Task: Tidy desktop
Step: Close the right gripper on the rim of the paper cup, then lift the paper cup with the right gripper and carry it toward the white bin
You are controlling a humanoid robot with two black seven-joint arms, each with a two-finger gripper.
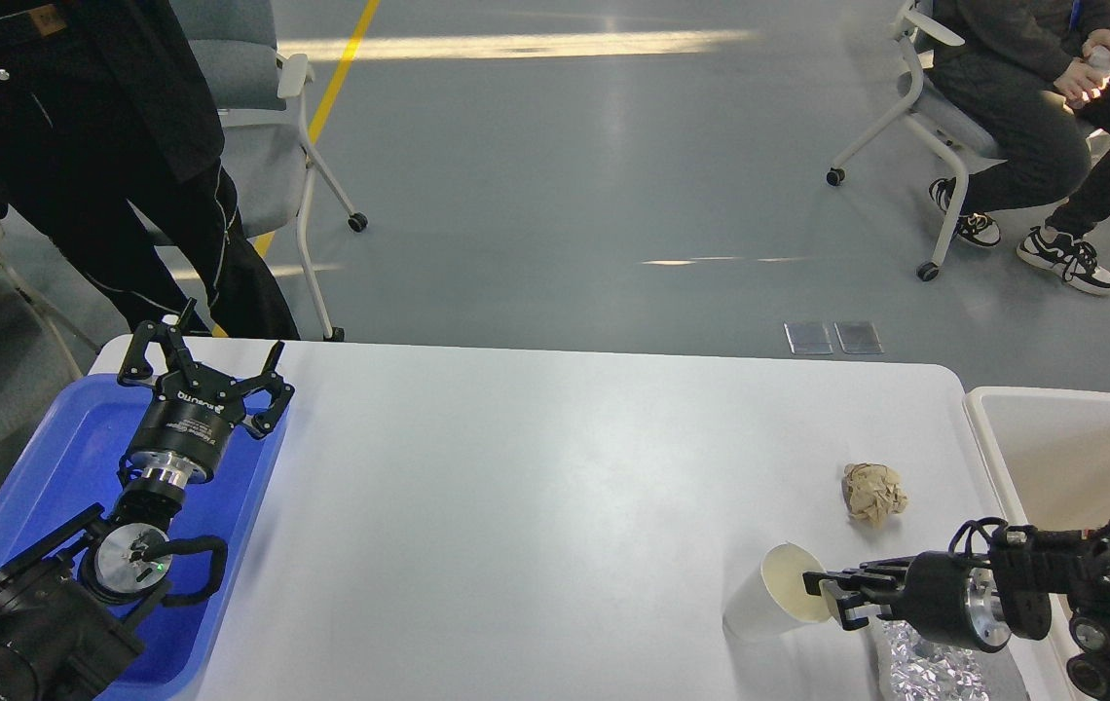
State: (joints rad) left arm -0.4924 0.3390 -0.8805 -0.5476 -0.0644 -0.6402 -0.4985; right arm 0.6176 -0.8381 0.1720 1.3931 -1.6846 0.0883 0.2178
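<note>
The white bench [536,487] fills the middle of the frame. At lower right, the right gripper [826,596] has its fingers closed on the rim of a white paper cup [771,604]. A crumpled brown paper ball [873,493] sits just above it, crumpled foil [930,672] below. At left, the left gripper [206,365] hangs over the blue tray [58,458], fingers spread wide and holding nothing.

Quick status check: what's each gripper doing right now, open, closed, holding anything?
Left gripper: open, empty, above the blue tray.
Right gripper: jaws at the rim of the white paper cup; they are closed and grip it.
</note>
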